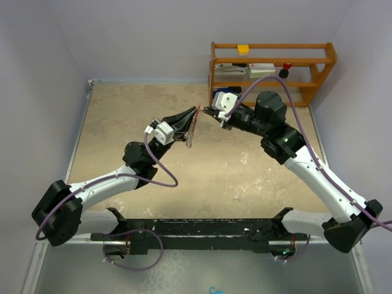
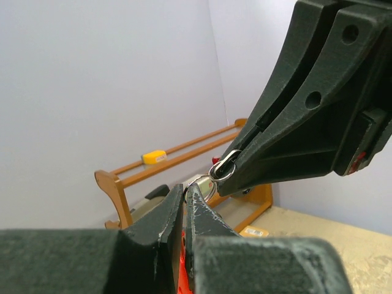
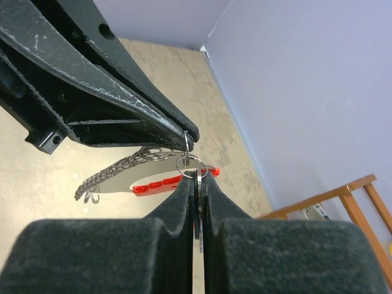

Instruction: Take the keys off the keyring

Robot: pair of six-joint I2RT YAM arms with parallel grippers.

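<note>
Right wrist: keyring (image 3: 160, 184) between two opposing jaws

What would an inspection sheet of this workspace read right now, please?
surface: mottled beige table, no damage seen.
job's things: keyring, red strip plus silver chain, hangs in the air from the left hand; a thin metal blade, probably one of the keys, sits in the right hand.
clutter: nothing seen.
hands: both shut, tips almost touching above the table.
cables: purple cables loop along both arms.
surroundings: wooden shelf with small items, pale walls.
</note>
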